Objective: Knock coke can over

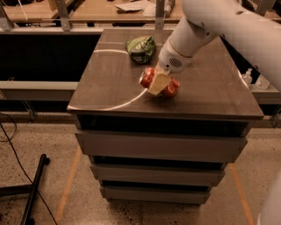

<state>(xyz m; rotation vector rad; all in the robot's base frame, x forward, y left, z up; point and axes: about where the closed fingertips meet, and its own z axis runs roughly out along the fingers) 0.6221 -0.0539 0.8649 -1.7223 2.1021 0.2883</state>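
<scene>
The coke can [172, 87], red with a silver top, lies on its side on the dark table top [109, 83], near the middle, its top pointing left. My gripper [157, 85] reaches down from the upper right and is opening around the can's middle. One tan finger [159, 81] lies over the can's front and the other finger is hidden behind it. The white arm [219, 22] fills the upper right of the view.
A crumpled green snack bag [141, 47] lies at the back of the table, just behind the can. The table is a drawer cabinet [160, 149] with its front edge close below the can. A wooden bench [109, 11] runs behind. A black stand leg [37, 184] lies on the floor.
</scene>
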